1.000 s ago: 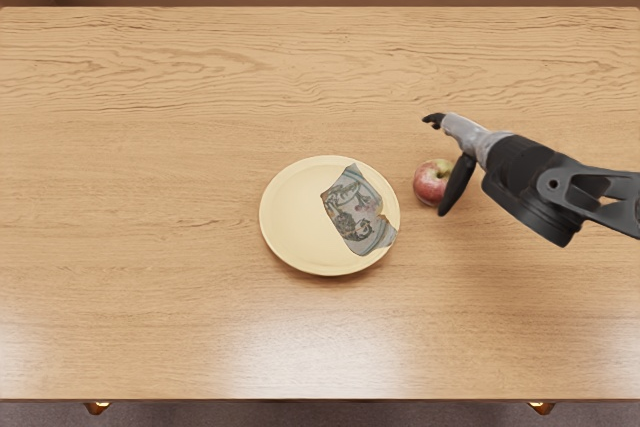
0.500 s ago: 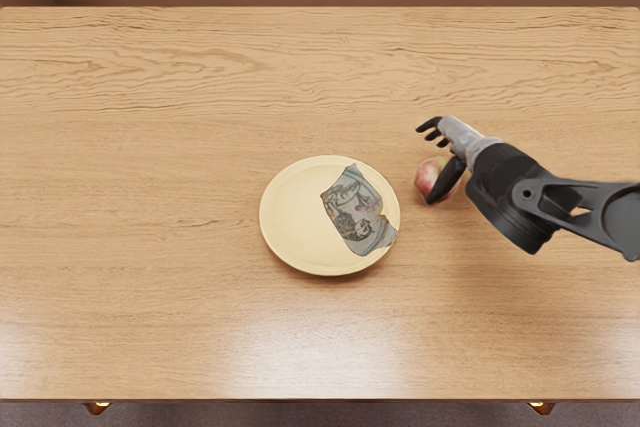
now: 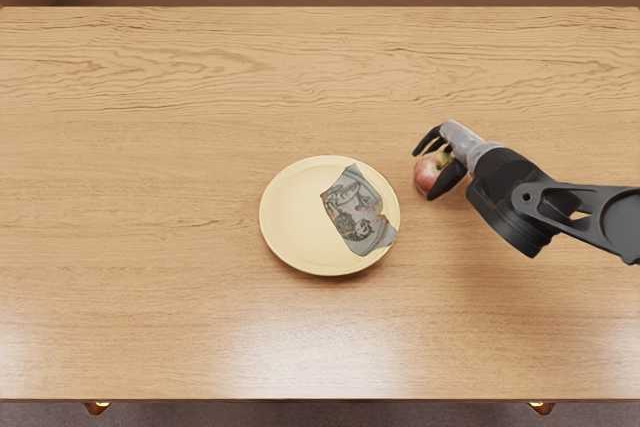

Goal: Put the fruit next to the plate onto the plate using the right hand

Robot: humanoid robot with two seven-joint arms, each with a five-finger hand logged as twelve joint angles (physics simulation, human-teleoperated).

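R hand [image 3: 446, 154] is stretching in from the right edge, w/ its dark forearm [image 3: 545, 212] hanging low over the wood table [image 3: 150, 147]. The hand is gripping the apple [image 3: 428, 174]: dark fingers [image 3: 430, 137] are curling over its top & far side, and the thumb [image 3: 447, 179] is pressing on its near right side. The apple, red w/ a yellowish bit, is sitting just right of the plate [image 3: 285, 217], near the rim but apart from it, i.e. not on the plate yet. Can't tell whether it's resting on the wood or just clear of it. The plate is lying approx mid-table, pale yellow, w/ a grey patterned patch [image 3: 354, 209] covering its right part.
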